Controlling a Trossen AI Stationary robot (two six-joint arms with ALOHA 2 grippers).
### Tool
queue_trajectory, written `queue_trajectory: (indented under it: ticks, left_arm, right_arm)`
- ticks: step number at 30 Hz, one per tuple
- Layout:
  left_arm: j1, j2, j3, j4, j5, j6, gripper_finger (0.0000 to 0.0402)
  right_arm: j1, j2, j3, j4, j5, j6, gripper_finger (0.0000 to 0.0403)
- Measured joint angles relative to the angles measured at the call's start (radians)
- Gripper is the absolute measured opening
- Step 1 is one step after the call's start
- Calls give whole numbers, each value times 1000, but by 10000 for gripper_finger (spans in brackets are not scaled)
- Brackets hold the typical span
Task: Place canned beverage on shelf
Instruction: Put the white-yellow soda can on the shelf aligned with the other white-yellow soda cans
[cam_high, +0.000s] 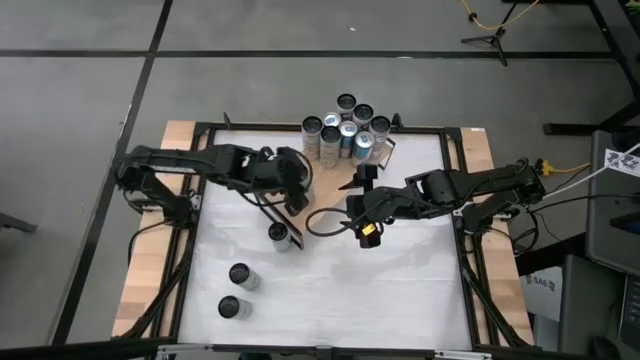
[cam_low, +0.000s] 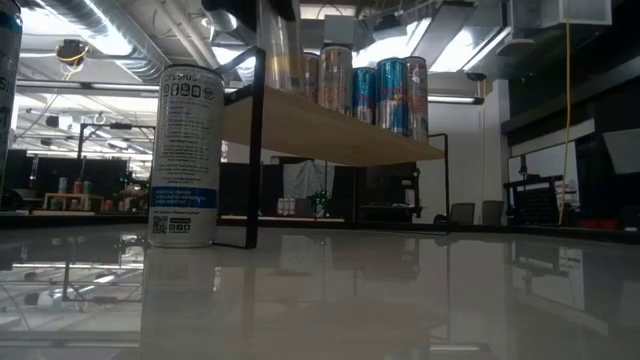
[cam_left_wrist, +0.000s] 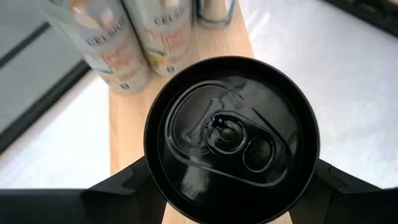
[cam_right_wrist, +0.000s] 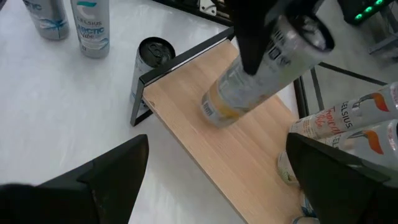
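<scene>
My left gripper (cam_high: 297, 185) is shut on a light can with a dark top (cam_left_wrist: 231, 137) over the near end of the shelf, a light wooden board (cam_right_wrist: 236, 155) with a black frame. The can's bottom (cam_right_wrist: 211, 113) is at or just above the board. Several cans (cam_high: 342, 130) stand grouped on the shelf's far end and show in the low view (cam_low: 370, 90). My right gripper (cam_high: 355, 212) is open and empty over the table to the shelf's right, facing the held can. My left gripper pinches the can's upper wall (cam_left_wrist: 155, 168) between its two fingers, one on each side, just below the top rim. The fingers (cam_right_wrist: 252, 37) come from above and point down along the can. The can stands about upright; whether its bottom touches the board I cannot tell.
A dark-topped can (cam_right_wrist: 152, 53) stands on the white table beside the shelf's black end frame (cam_right_wrist: 140, 93). Two more cans (cam_high: 240, 275) (cam_high: 230, 307) stand nearer the table's front left. A dark cable (cam_high: 320, 220) loops above the table by my right gripper.
</scene>
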Motion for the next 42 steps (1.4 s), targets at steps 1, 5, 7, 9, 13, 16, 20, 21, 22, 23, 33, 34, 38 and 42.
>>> queue_trajectory:
  ticks: [1, 5, 7, 9, 13, 16, 20, 21, 22, 23, 33, 34, 38, 42]
  left_arm:
    - [6, 8, 0, 0, 11, 4, 233]
    - [20, 23, 0, 0, 31, 32, 233]
    - [21, 28, 0, 0, 31, 34, 236]
    - [21, 28, 0, 0, 32, 34, 242]
    - [20, 28, 0, 0, 33, 34, 262]
    - [19, 28, 0, 0, 33, 34, 277]
    - [18, 28, 1, 7, 32, 35, 289]
    - [18, 27, 2, 8, 33, 34, 290]
    - [19, 25, 2, 7, 31, 34, 290]
    - [19, 25, 2, 7, 31, 34, 291]
    - [19, 24, 2, 12, 32, 34, 292]
    - [19, 24, 2, 12, 32, 34, 292]
    - [19, 16, 2, 18, 32, 34, 292]
    - [18, 1, 2, 47, 33, 34, 292]
  right_arm:
    - [0, 0, 0, 0, 0, 3, 376]
    - [0, 0, 0, 0, 0, 6, 376]
    - [0, 0, 0, 0, 0, 6, 376]
    - [0, 0, 0, 0, 0, 6, 376]
    - [0, 0, 0, 0, 0, 6, 376]
    - [0, 0, 0, 0, 0, 6, 376]
    - [0, 0, 0, 0, 0, 6, 376]
    - [0, 0, 0, 0, 0, 6, 376]
    - [0, 0, 0, 0, 0, 6, 376]
    - [0, 0, 0, 0, 0, 6, 376]
    - [0, 0, 0, 0, 0, 6, 376]
    - [0, 0, 0, 0, 0, 6, 376]
    - [0, 0, 0, 0, 0, 6, 376]
    - [0, 0, 0, -1, 0, 6, 376]
